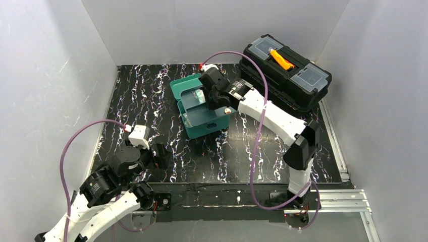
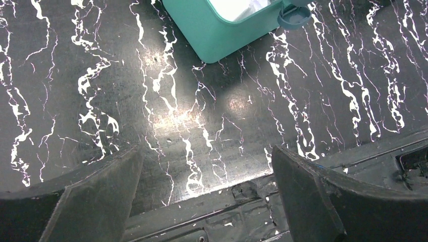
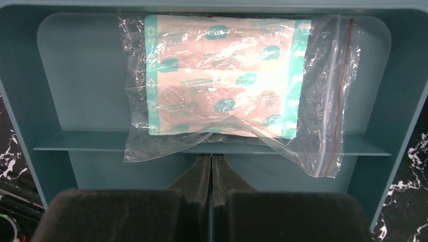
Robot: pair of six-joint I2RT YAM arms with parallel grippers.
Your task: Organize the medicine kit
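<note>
Plaster packets in a clear zip bag [image 3: 227, 85] lie in the dark teal tray [image 3: 75, 91] of the medicine kit [image 1: 204, 128]. The kit stands open around the middle of the black, white-veined bench [image 1: 151, 101], with its lid [image 1: 182, 84] tipped back on the far-left side. In the right wrist view the bag fills the far compartment of the tray, its red zip strip runs down the right side, and its loose lower edge drapes over the thin divider [image 3: 75, 147]. The right jaws are pressed together, and the fingers [image 3: 194, 176] meet just at that divider under the bag's edge; whether they pinch anything cannot be told. The right arm [image 1: 272, 116] reaches slantwise from the near right corner, and its wrist covers the right part of the kit from above, hiding much of the contents. A black toolbox [image 1: 303, 83] with an orange tool lying on its lid sits at the far right corner, behind the arm's forearm and apart from the kit. A purple cable [image 1: 258, 126] loops from that wrist down to the base. The left jaws stand wide over bare bench near the front edge, well apart from the kit, with nothing between the fingers [image 2: 101, 196]; only the kit's near corner shows at the top of the left wrist view.
</note>
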